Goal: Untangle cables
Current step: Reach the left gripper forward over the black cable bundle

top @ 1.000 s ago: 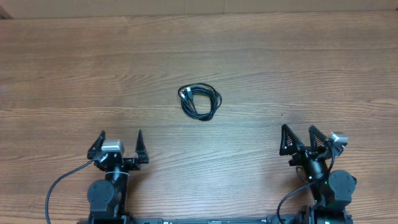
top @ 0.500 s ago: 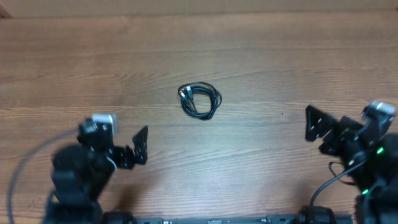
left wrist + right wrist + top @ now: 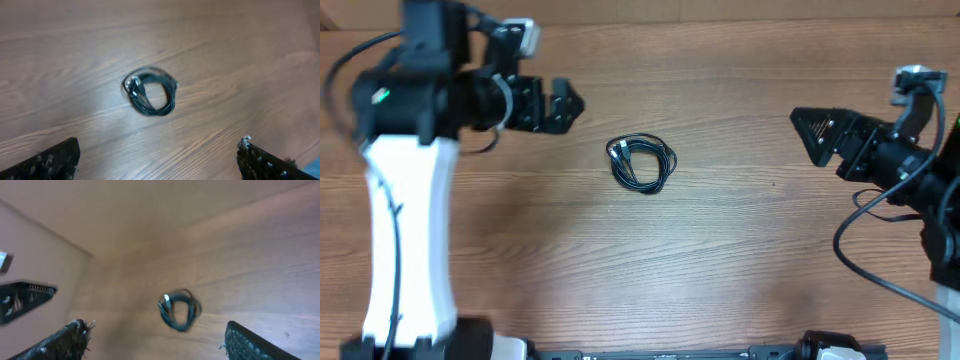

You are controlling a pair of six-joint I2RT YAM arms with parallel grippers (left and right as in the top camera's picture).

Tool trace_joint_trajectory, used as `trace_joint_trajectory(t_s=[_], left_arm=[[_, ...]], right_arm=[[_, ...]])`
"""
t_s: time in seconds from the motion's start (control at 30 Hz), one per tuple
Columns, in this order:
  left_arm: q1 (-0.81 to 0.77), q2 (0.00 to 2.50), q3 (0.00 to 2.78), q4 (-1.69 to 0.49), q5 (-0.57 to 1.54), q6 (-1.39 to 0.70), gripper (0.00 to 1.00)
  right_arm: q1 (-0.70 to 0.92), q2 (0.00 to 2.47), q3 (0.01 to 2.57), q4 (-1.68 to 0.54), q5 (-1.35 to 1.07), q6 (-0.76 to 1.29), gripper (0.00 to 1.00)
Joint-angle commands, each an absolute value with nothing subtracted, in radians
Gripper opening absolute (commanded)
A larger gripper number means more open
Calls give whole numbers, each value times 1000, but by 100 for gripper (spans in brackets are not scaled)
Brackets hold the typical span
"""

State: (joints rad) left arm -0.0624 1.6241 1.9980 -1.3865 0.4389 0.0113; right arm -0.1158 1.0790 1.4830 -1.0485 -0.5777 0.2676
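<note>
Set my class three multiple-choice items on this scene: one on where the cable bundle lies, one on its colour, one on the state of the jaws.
1. Where is the cable bundle?
A. On the table, near its middle, apart from both jaws
B. Held in the left jaws
C. Hanging over the table edge

2. What colour is it?
A. White
B. Black
C. Red

3. The two sets of jaws are:
A. Shut on the bundle
B. Shut and empty
C. Open and empty

Answers:
1 A, the overhead view shows it lying alone on bare wood.
2 B, it looks black in every view.
3 C, each wrist view shows its jaws spread wide, holding nothing.
</note>
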Motion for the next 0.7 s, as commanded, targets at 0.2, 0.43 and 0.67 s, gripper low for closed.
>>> trace_joint_trajectory(t_s=[0.2,0.43,0.67], left_arm=[[-378,1936,2017,-1406,-189,-296,100],[-441,2168,2017,-1377,-181,-424,100],[-392,2350,2017,-1362,-96,-515,98]], right_arm=[[-113,1077,1499,-1103,-332,222,100],[-112,1083,1499,-1156,-309,207,100],[-112,1084,1499,-1219,-224,208,100]])
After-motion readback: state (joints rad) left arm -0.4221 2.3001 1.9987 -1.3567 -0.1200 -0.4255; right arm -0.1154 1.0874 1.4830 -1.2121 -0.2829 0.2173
